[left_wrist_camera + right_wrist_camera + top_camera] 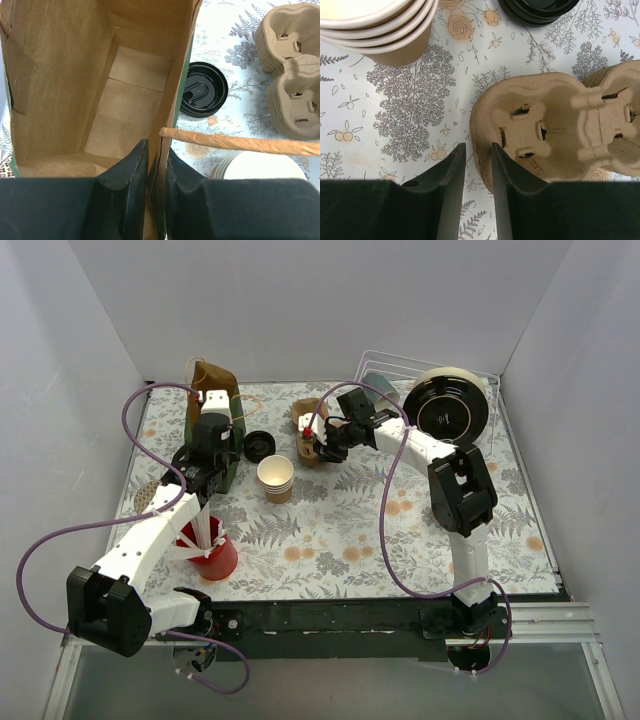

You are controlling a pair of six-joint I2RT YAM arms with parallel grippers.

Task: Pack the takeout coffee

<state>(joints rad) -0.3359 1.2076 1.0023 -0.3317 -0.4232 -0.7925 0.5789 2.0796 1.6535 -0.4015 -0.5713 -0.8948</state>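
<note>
Only the left wrist view shows the left gripper clenched on the wall of the paper bag. Only the right wrist view shows the right gripper astride the rim of the pulp carrier; whether it grips cannot be told. Overhead, the cup stack stands mid-table, with the black lid at its 11 o'clock.

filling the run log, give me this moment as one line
left pincer: shut on paper bag wall | right pincer: jaws astride cup carrier rim, grip unclear | cups: stacked, unlidded, outside bag

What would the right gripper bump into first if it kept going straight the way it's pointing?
Probably the pulp cup carrier: its rim sits just ahead of the right gripper, in line with its jaws.
</note>
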